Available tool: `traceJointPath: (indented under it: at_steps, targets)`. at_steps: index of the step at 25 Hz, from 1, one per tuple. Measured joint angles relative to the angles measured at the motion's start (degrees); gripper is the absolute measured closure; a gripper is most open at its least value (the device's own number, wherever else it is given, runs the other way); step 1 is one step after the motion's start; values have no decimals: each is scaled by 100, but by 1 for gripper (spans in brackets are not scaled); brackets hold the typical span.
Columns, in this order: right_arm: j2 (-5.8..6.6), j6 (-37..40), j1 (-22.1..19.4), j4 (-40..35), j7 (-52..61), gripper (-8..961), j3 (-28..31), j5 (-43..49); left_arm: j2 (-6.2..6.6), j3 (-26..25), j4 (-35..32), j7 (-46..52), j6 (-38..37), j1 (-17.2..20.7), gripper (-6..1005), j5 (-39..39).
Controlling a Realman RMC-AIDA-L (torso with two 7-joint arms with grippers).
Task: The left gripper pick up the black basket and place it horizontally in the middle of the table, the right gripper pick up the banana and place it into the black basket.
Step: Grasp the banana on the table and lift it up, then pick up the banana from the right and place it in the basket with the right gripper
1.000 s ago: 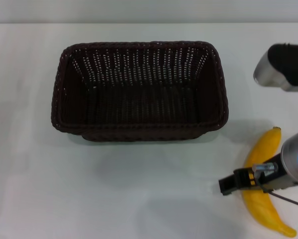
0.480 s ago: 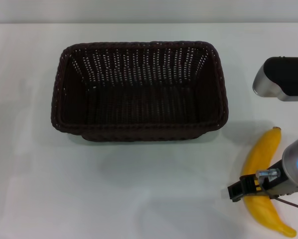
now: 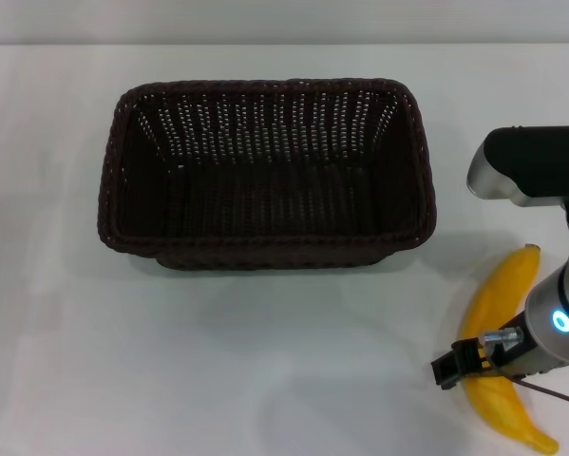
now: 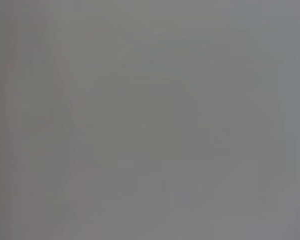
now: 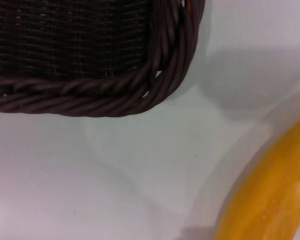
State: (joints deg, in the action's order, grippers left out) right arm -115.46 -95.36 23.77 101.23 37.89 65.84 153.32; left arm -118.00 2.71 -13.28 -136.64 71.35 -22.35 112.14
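Observation:
The black basket [image 3: 265, 171] stands lengthwise across the middle of the table [image 3: 265, 361], open side up and empty. The banana [image 3: 500, 299] lies on the table at the front right, apart from the basket. My right gripper [image 3: 466, 366] is low over the banana's middle, and the arm end with the blue light [image 3: 559, 323] is just right of it. The right wrist view shows the basket's corner rim [image 5: 114, 95] and part of the banana [image 5: 270, 200] close up. My left gripper is out of view, and the left wrist view shows only plain grey.
An upper segment of the right arm [image 3: 531, 171] hangs over the table to the right of the basket. The table's far edge [image 3: 284, 43] runs behind the basket. Bare tabletop lies in front of and to the left of the basket.
My right gripper has moved a little toward the front right and settled lower at the banana's middle. The right arm's upper segment has shifted left toward the basket. The basket has not moved, and the banana has turned slightly.

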Motion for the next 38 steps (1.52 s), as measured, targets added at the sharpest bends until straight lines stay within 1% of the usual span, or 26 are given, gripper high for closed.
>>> traceJointPath:
  at_steps: [11,16,22,24,26,31,34,38]
  targets:
    - [17,-43,-24,-78,-254,358,105,14,-1,2,-23,5,2,16,312,0]
    - [32,-85,-154,69,-526,480,388,30,-12,2,-34,4,73,49,313,1]
    - [39,-275,-210,457,-1205,454,1035,612,-25,2,-18,6,158,97,314,1]
    - [30,-128,-125,521,-1710,445,1453,904,-46,1,-11,6,224,117,314,1]
    - [30,146,1,559,-2217,436,1787,973,-67,2,-6,7,256,128,315,1]
    - [29,1023,396,583,-3272,415,2360,950,-85,2,50,15,294,184,316,-21]
    - [23,1718,556,548,-4124,401,2425,625,-91,2,147,36,301,223,316,-25]
    - [12,2541,612,310,-5728,384,2140,-163,-98,2,247,162,319,251,317,-28]
